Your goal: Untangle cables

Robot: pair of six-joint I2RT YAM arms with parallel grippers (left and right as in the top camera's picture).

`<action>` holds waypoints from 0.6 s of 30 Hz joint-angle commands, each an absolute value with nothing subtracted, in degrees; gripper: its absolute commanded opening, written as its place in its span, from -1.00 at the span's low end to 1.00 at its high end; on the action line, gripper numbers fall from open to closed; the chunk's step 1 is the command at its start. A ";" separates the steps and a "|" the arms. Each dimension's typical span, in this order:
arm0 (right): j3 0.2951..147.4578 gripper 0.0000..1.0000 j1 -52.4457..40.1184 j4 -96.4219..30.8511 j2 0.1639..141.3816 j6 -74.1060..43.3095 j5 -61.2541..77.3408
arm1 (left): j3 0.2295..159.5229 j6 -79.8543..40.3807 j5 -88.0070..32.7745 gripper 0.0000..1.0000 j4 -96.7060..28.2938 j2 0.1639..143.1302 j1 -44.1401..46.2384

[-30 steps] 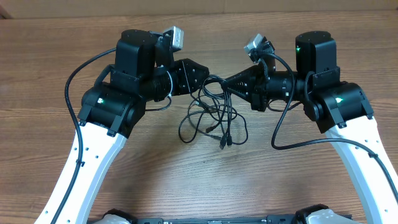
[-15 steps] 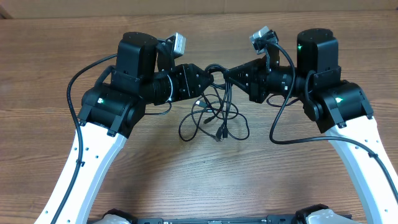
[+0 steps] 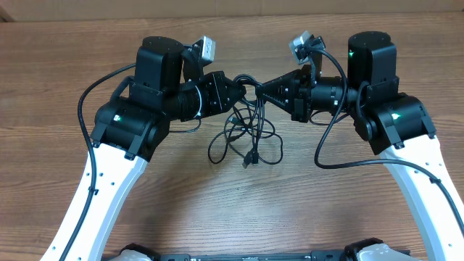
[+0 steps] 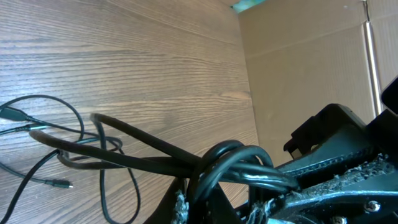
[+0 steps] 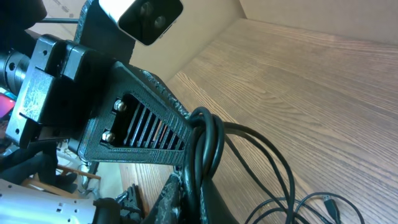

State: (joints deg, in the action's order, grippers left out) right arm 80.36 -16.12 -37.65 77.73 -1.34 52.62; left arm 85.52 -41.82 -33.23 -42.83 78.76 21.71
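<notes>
Black cables (image 3: pixel 251 127), pinched by both left gripper (image 3: pixel 241 85) and right gripper (image 3: pixel 262 90), hang looped together, so untangling looks barely begun.

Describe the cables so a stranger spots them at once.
Above the wooden table, look between the left gripper and the right gripper, tip to tip. The cables trail from them in thin black loops, far thinner than the arms' wires.

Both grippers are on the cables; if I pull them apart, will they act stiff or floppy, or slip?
Probably floppy: the cables trail in loose loops from where the left gripper and right gripper pinch them. Likely light, being so thin. The glossy bunched strands may slide through the jaws.
</notes>
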 commanded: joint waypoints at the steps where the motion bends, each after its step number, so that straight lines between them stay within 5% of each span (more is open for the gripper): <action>1: 81.06 -0.92 -16.40 -37.76 77.06 -1.43 57.12 | 85.89 -42.46 -32.60 -0.91 -41.32 77.89 21.67; 3: 81.06 -0.92 -16.38 -38.20 77.06 -1.26 56.99 | 85.89 -42.46 -32.45 -0.91 -41.32 77.89 21.67; 7: 81.06 0.80 -16.34 -41.67 77.06 -1.28 46.26 | 85.89 -41.80 -27.11 -0.92 -43.77 77.89 21.67; 8: 81.06 1.00 -16.34 -43.09 77.06 -1.28 41.76 | 85.89 -40.82 -24.23 -0.91 -45.52 77.89 21.67; 11: 81.06 1.00 -16.34 -43.97 77.06 0.12 36.56 | 85.89 -34.26 -22.57 -0.92 -46.92 77.89 21.67; 18: 81.06 0.89 -16.73 -47.22 77.06 26.41 42.96 | 85.89 -27.86 -28.60 -0.92 -48.69 77.91 21.93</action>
State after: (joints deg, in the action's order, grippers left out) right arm 80.38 -16.27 -46.22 77.73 13.72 39.75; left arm 85.52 -31.00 -26.17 -48.05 78.76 21.71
